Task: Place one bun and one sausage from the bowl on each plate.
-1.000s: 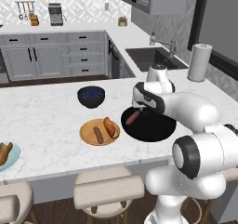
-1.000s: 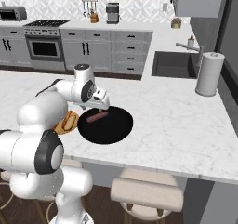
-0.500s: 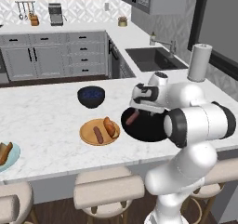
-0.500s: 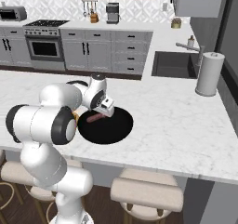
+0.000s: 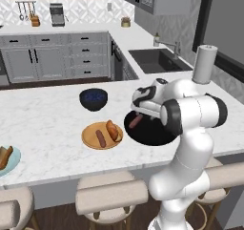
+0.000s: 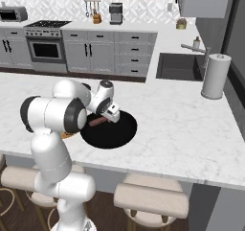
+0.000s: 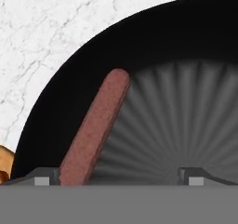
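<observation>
Two plates are counted: an orange one (image 5: 102, 136) and a pale one (image 5: 9, 159). Two bowls are seen, one black (image 5: 151, 131), one blue (image 5: 93, 99). Two sausages (image 5: 100, 138) (image 5: 136, 121) and two buns (image 5: 113, 130) (image 5: 5, 156) are visible.

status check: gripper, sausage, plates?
Gripper open, low over black bowl. Sausage lying in bowl, beside one fingertip, ungripped. Orange plate already loaded. Nothing blocking.

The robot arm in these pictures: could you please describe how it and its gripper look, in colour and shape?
The arm is built of glossy white, rounded links joined by dark grey ring-shaped joints. It rises from a curved white column. The gripper has a boxy white body with a small dark face. In the hand view its two fingers show as small, dark grey blocks with lighter square tips. No cables show.
</observation>
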{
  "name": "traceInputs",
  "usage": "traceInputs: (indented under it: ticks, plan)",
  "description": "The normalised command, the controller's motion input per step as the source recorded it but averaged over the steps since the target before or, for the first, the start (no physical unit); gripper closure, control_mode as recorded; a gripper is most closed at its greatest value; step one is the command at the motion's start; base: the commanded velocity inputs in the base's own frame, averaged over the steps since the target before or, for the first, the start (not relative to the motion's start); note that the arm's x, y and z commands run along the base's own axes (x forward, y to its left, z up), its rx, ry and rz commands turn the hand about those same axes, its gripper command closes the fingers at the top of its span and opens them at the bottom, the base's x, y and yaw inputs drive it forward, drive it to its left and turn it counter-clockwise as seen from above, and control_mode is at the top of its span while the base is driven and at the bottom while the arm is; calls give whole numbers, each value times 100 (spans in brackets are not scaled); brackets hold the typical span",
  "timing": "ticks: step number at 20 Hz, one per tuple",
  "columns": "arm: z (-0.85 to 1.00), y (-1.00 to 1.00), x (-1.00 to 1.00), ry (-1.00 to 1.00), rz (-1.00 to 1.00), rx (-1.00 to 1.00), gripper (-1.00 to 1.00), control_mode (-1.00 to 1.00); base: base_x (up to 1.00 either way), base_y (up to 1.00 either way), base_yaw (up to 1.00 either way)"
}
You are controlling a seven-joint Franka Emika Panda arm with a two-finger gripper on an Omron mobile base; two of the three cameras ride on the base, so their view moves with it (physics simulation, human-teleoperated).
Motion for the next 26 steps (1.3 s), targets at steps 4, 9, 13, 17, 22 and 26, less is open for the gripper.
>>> traceInputs:
  ticks: [4, 9, 13, 17, 22, 26]
  plan:
    - [-9, 11, 8, 0, -19, 13, -100, -100, 0, 0, 0]
    - [-26, 15, 3, 0, -16, 13, -100, -100, 0, 0, 0]
    - [-28, 14, 23, 0, -13, 7, -100, -100, 0, 0, 0]
    - [-31, 0, 33, 0, -8, 11, -100, -100, 0, 0, 0]
    - [-37, 0, 18, 0, -5, 8, -100, -100, 0, 0, 0]
    - [-36, 0, 9, 0, -5, 3, -100, -100, 0, 0, 0]
